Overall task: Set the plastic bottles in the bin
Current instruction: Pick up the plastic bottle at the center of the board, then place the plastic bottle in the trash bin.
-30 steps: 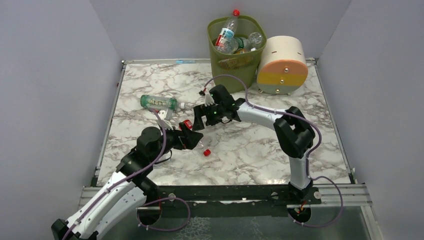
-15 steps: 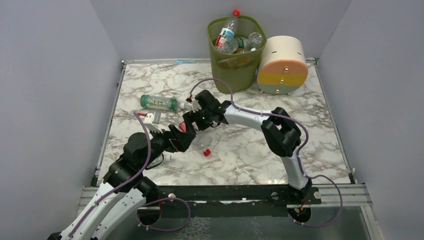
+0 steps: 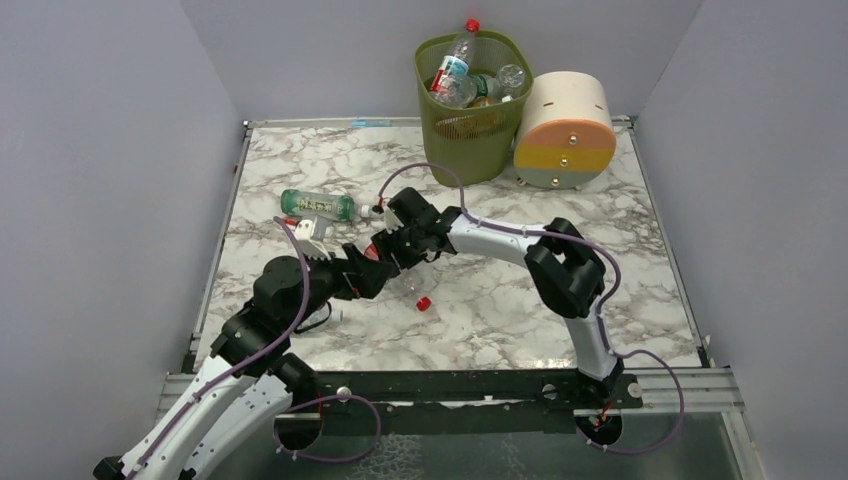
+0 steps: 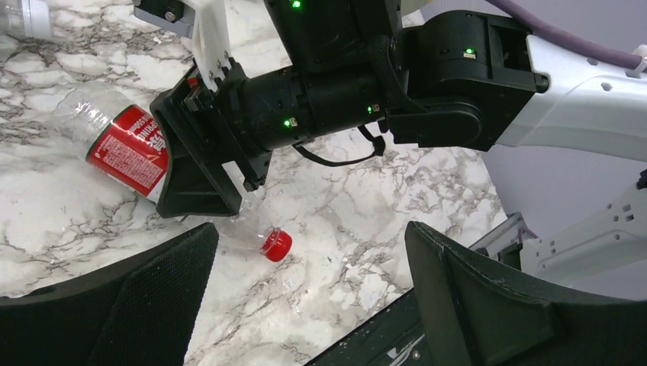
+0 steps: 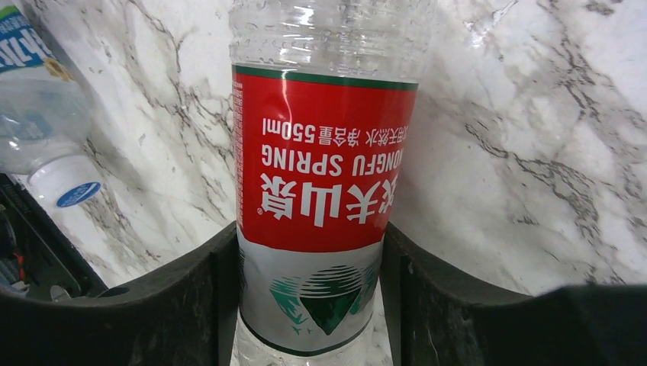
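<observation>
A clear plastic bottle with a red label point(image 5: 324, 168) and a red cap point(image 4: 277, 244) lies on the marble table point(image 3: 520, 300), left of the middle. My right gripper point(image 5: 309, 259) is shut on it, one jaw pressed against each side of the label; in the top view it point(image 3: 388, 255) reaches in from the right. My left gripper point(image 4: 305, 297) hovers open high above the bottle's label end, holding nothing. A second bottle with a green label point(image 3: 318, 205) and a white cap point(image 5: 65, 183) lies just beyond. The olive-green bin point(image 3: 470, 135) stands at the back, with several bottles point(image 3: 455, 62) in it.
A cream drum with an orange-and-yellow face point(image 3: 565, 125) stands right beside the bin. Grey walls close in the table on the left, back and right. My two arms almost meet over the red-label bottle.
My right gripper has moved left and down over the red-label bottle and closed on it. My left gripper has drawn back a little and stayed open. The bottle's cap end has shifted slightly right.
</observation>
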`<move>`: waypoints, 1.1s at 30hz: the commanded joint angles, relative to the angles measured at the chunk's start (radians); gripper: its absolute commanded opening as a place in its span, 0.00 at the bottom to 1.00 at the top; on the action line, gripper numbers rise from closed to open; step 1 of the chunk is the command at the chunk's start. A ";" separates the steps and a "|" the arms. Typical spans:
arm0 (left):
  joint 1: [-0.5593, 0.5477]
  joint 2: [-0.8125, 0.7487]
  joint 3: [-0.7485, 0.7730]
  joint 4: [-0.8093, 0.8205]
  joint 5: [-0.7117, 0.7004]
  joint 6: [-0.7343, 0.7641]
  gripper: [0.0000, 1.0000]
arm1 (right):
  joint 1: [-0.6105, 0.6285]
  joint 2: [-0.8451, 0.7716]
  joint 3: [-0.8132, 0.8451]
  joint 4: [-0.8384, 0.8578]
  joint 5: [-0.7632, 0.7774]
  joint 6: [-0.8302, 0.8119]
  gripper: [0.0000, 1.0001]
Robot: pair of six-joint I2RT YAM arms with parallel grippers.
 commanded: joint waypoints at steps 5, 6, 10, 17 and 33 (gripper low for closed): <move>0.006 -0.020 0.071 0.007 -0.003 0.008 0.99 | 0.000 -0.184 0.080 -0.099 0.140 -0.050 0.53; 0.006 -0.025 0.071 0.007 -0.007 0.005 0.99 | -0.004 -0.196 0.105 -0.116 0.153 -0.057 0.53; 0.006 -0.034 0.070 0.007 -0.016 0.002 0.99 | -0.055 -0.240 0.215 -0.171 0.171 -0.073 0.53; 0.006 -0.006 0.066 0.016 -0.005 0.008 0.99 | -0.220 -0.257 0.463 -0.165 0.142 -0.054 0.53; 0.006 -0.008 0.069 -0.003 -0.005 -0.002 0.99 | -0.521 -0.121 0.594 0.564 0.196 0.059 0.52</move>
